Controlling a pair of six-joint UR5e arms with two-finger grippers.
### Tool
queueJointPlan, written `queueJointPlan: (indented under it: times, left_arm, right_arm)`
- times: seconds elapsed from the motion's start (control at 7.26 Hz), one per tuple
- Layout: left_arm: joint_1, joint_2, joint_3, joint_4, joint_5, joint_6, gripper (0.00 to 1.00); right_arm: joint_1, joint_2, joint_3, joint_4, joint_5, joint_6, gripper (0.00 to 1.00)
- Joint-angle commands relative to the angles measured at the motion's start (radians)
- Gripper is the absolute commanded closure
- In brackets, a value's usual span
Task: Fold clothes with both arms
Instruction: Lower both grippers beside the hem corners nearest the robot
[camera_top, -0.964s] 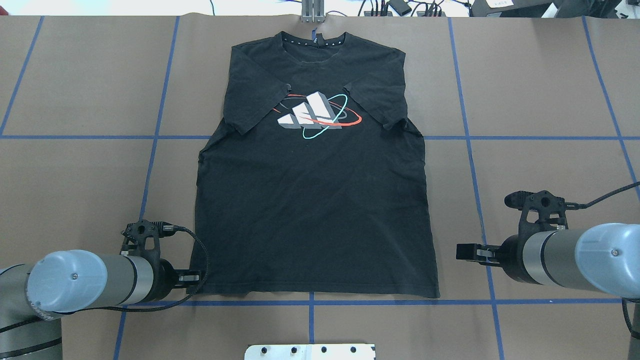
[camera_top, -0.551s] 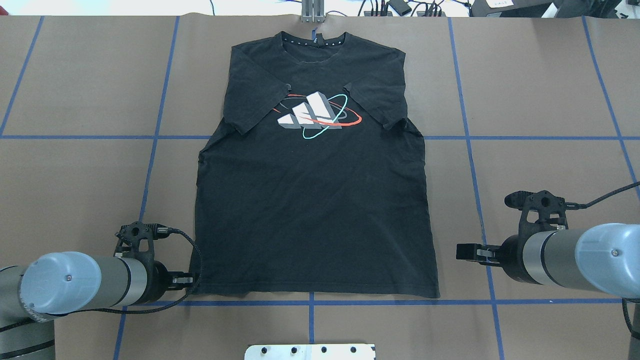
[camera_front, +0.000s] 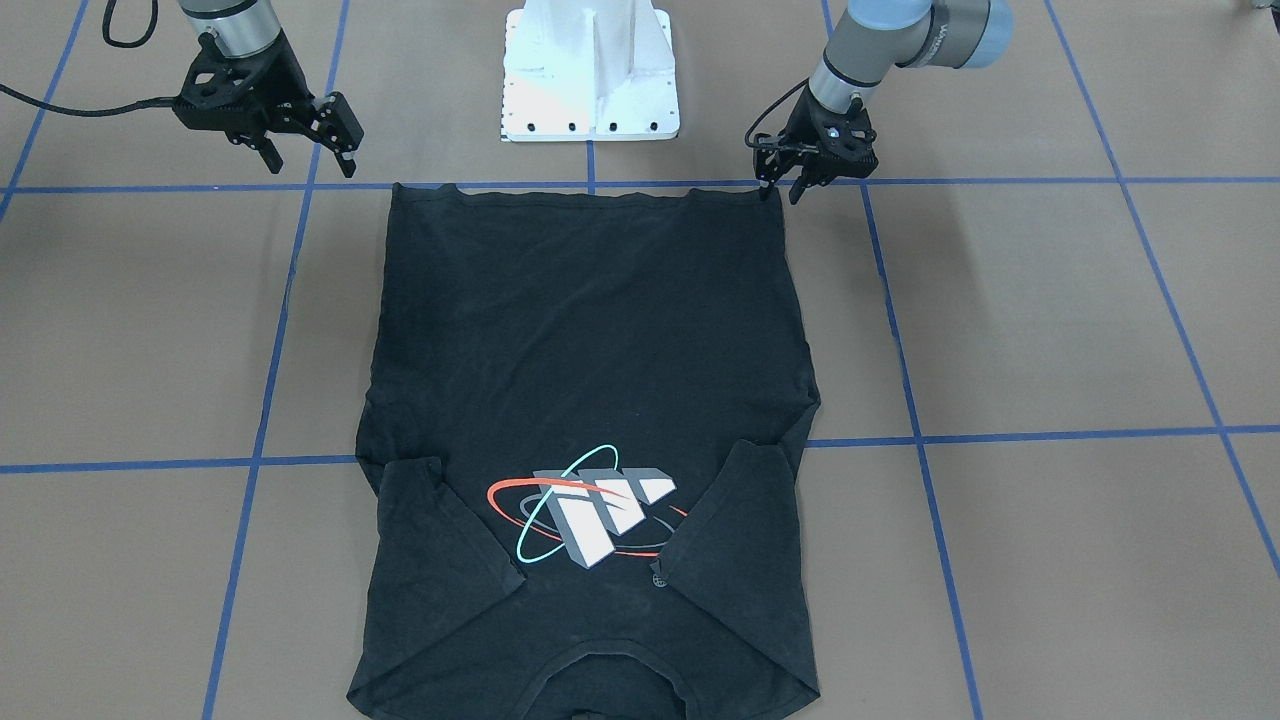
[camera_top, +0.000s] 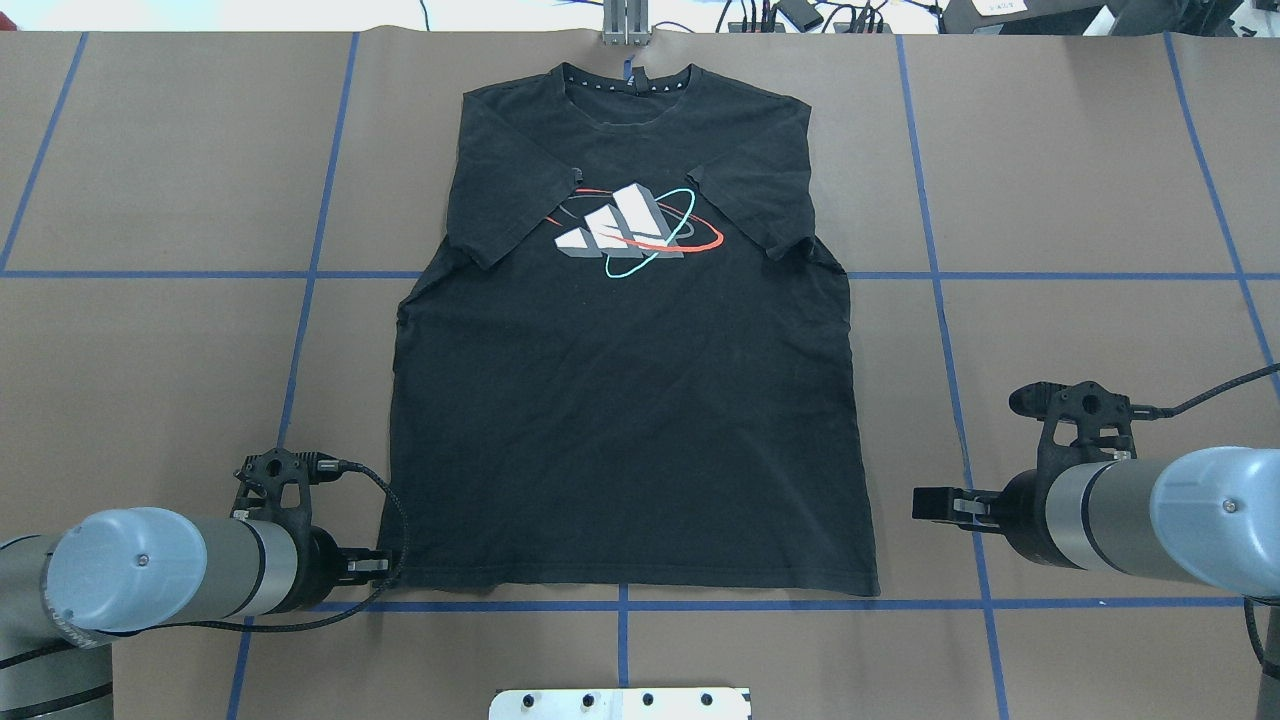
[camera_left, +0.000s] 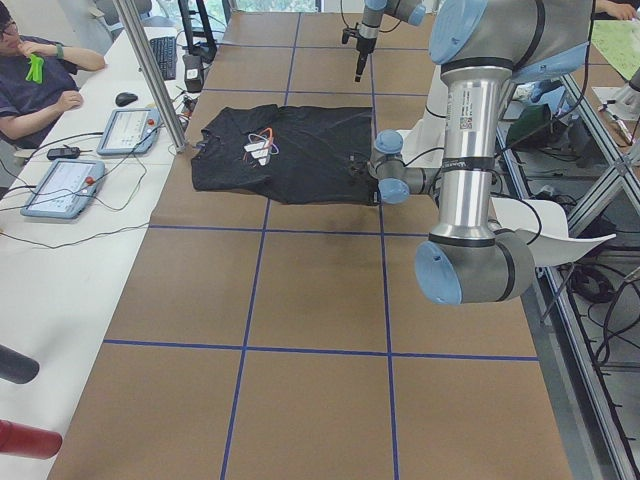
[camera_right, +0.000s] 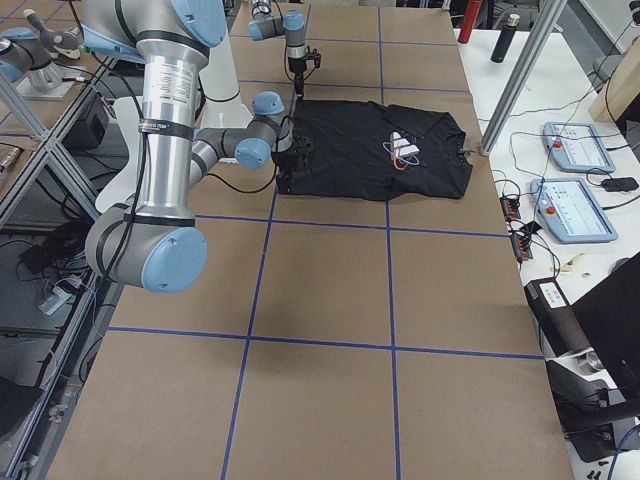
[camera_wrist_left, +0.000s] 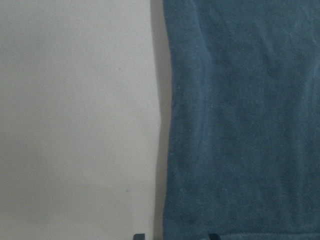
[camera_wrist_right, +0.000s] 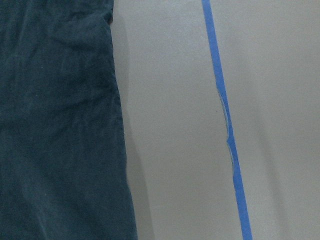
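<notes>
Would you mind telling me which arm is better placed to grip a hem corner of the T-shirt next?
Left. The left gripper is down at the T-shirt's hem corner, the fabric edge between its open fingers; the right gripper hangs open, apart from its corner.

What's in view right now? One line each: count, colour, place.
T-shirt: 1, black with a red-and-teal logo, flat mid-table, sleeves folded inward, collar away from the robot.
Table: 1, brown, blue tape grid.
Pedestal base: 1, white, between the arms.
Control tablets: 2, grey-blue, on the white side bench.
Person: 1, dark top, seated at that bench.
Left gripper: 1, black, open, at the T-shirt's hem corner.
Right gripper: 1, black, open, beside the opposite hem corner, clear of the fabric.
</notes>
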Motion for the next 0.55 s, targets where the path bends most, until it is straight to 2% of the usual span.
queueJointPlan:
  times: [0.0,0.41]
  left_arm:
    - [0.007,-0.001,0.001,-0.005,0.000,-0.002,0.49]
    - [0.012,-0.001,0.004,-0.007,0.000,-0.002,0.54]
  right_arm:
    - [0.000,0.000,0.000,0.000,-0.001,0.000,0.00]
    - [0.000,0.000,0.000,0.002,-0.001,0.000,0.00]
